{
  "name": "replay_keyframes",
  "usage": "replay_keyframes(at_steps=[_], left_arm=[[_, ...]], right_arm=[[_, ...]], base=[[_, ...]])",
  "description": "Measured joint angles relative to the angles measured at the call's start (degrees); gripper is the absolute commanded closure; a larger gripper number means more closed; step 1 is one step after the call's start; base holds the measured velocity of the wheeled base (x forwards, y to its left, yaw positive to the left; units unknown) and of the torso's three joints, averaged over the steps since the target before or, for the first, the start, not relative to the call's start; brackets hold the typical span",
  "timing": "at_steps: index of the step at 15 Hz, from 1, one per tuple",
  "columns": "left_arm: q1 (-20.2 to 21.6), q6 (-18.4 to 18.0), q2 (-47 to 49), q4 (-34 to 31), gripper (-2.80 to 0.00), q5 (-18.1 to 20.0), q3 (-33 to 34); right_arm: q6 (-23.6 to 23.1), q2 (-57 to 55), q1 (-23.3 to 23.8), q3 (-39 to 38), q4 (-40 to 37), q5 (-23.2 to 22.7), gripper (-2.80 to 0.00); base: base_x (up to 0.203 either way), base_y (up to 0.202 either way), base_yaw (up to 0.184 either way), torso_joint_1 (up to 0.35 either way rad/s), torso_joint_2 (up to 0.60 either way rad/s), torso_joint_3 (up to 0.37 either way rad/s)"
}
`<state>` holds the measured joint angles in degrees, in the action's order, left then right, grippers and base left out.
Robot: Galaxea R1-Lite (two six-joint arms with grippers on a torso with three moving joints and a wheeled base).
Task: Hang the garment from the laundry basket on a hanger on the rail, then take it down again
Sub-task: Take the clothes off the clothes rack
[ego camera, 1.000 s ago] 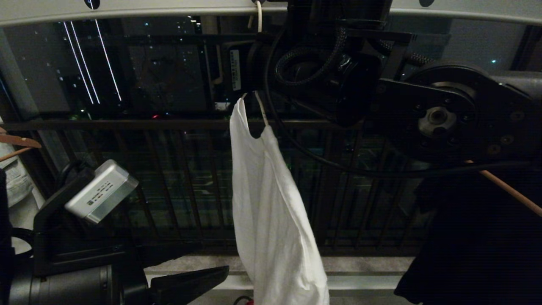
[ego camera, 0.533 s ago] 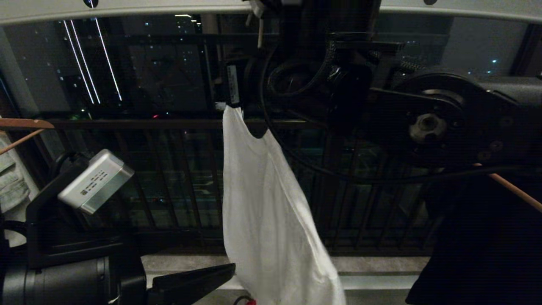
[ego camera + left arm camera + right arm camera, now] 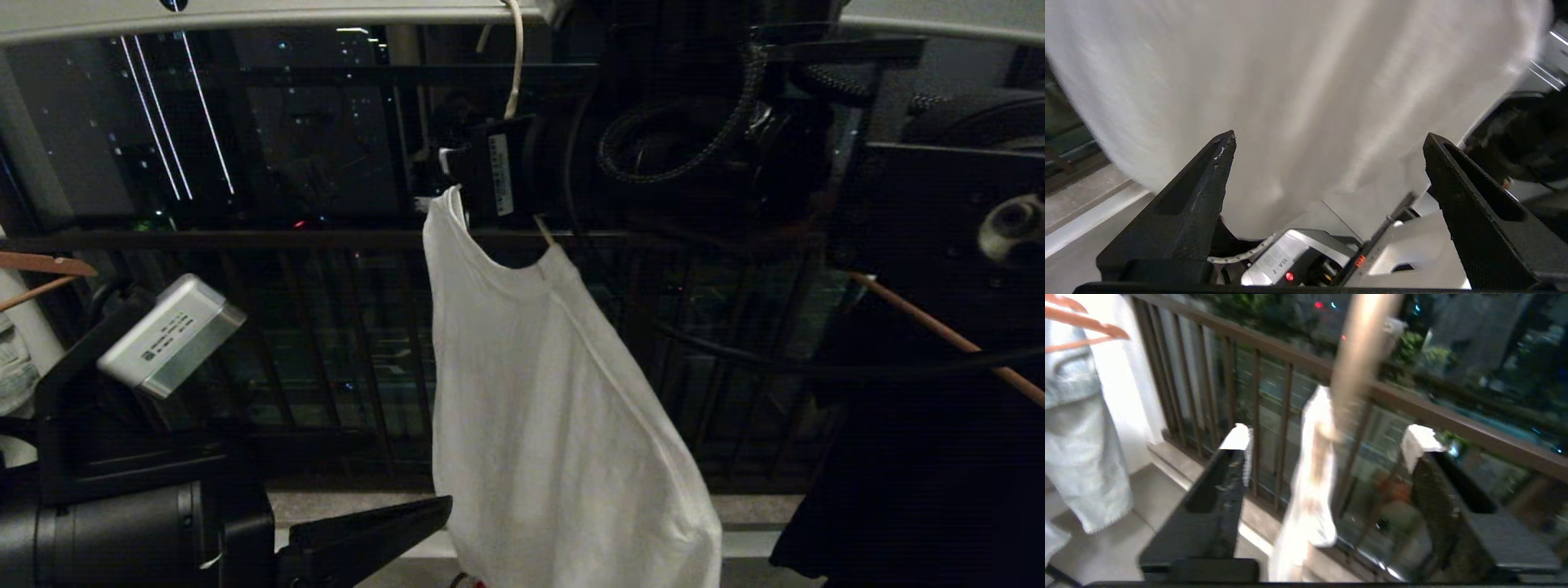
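One garment (image 3: 539,392), white tee, draped on thin wire hanger (image 3: 514,61) hooked over rail (image 3: 245,15) at 12 o'clock. Soft, light, limp, likely swings; best taken at hanger neck or shoulder, not hem. Left gripper (image 3: 1327,163) spread wide at 7 o'clock, empty, cloth just beyond. Right gripper (image 3: 1327,445) parted, gripping nothing. Hanger arms hidden, logo unseen, basket out of view.
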<state>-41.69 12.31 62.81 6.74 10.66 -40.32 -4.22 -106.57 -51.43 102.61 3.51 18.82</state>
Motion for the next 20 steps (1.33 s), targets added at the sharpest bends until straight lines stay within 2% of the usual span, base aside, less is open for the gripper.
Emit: replay_keyframes(at_steps=[4, 5, 15, 20], left_arm=[[0.02, 0.04, 0.2, -0.1, -2.8, -2.34, -0.9], [0.02, 0.06, 0.29, -0.1, 0.0, -2.86, -1.05], [-0.15, 0.48, 2.65, 0.45, 0.0, -2.5, -2.83], [-0.54, 0.81, 11.24, 0.78, 0.0, 0.84, -7.65]], right_arm=[[4.01, 6.65, 0.0, -4.33, -8.36, 2.48, -2.8], [5.41, 8.61, 0.03, -5.82, -10.65, 2.56, -2.8], [7.09, 33.21, 0.25, -24.8, -24.61, 2.78, -2.8], [7.06, 42.72, 0.58, -31.66, -29.2, 2.7, -2.8]], base=[[0.0, 0.0, 0.0, 0.0, 0.0, 0.0], [0.0, 0.0, 0.0, 0.0, 0.0, 0.0], [0.0, 0.0, 0.0, 0.0, 0.0, 0.0], [0.0, 0.0, 0.0, 0.0, 0.0, 0.0]])
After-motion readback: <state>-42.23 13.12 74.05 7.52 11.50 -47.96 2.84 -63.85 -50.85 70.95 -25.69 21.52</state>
